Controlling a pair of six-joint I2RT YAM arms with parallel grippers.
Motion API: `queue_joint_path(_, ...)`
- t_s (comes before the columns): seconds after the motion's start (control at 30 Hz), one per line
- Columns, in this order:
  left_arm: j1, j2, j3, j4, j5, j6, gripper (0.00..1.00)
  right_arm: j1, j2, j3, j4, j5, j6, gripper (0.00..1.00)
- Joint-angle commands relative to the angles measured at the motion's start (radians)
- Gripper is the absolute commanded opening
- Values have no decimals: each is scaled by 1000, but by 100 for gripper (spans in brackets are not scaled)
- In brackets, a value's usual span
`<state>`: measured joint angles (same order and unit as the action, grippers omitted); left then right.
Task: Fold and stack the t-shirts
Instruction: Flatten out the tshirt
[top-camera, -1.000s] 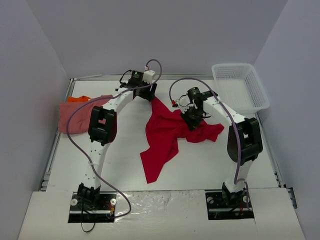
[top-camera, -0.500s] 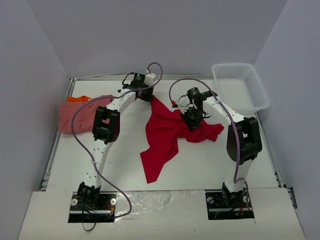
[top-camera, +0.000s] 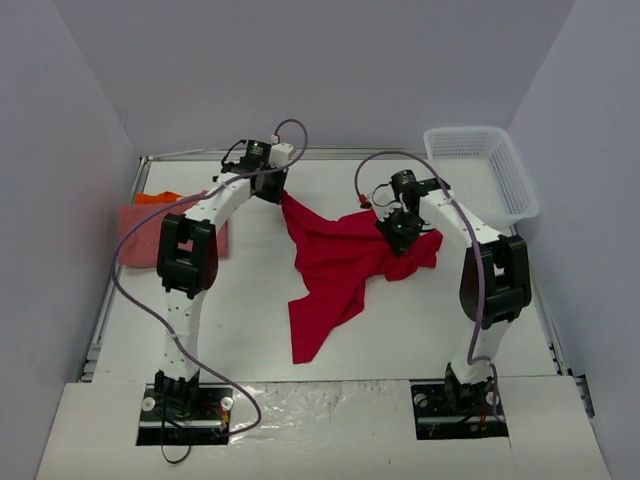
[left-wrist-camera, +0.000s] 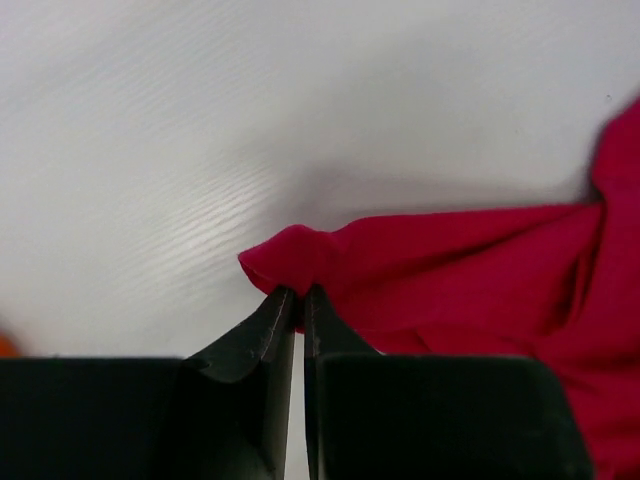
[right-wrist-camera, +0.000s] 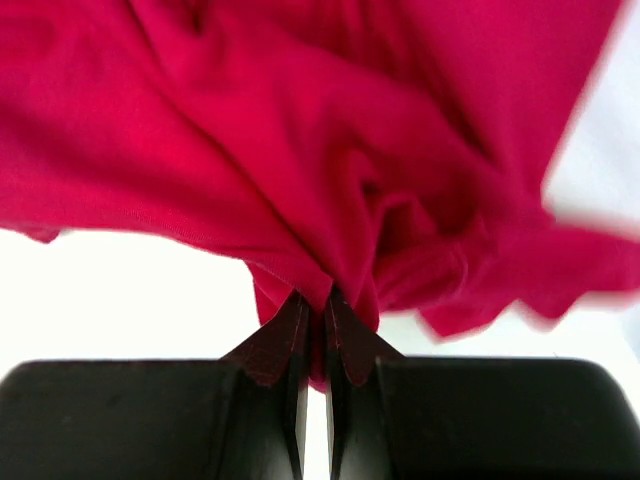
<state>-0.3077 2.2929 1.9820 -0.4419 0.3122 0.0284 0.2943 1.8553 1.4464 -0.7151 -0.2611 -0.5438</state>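
A bright red t-shirt (top-camera: 335, 265) hangs crumpled between both arms over the middle of the table, its lower end trailing toward the front. My left gripper (top-camera: 277, 190) is shut on the shirt's far left corner (left-wrist-camera: 300, 262), pinched at the fingertips. Shut on a bunched fold (right-wrist-camera: 330, 270) at the shirt's right side is my right gripper (top-camera: 403, 232). A salmon pink t-shirt (top-camera: 140, 220) lies folded at the left edge, with an orange t-shirt (top-camera: 157, 198) peeking out behind it.
A white mesh basket (top-camera: 480, 175) stands at the back right corner. Grey walls close in the table on three sides. Purple cables loop from both arms.
My left gripper closed on the red shirt's corner and moved left with it. My right gripper carried its fold to the right, stretching the shirt wider.
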Motion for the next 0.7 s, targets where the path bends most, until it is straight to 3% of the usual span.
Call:
queue_joint_path(0.0,79,-248,-73,-24,-70,48,2,-56,-99,2,-49,46,-37,0)
queue_joint_path(0.37,191,-731,-382,-199,-113,131,2,-190,-119,0,-52,52,-110,0)
queue_joint_path(0.5,188,-864,-503,-267,-18,162,2,-205,-78,12,-50,31,-127,0)
queue_joint_path(0.67,164,-921,-645,-376,120,209,2,-199,-12,38,-55,-23,-128,0)
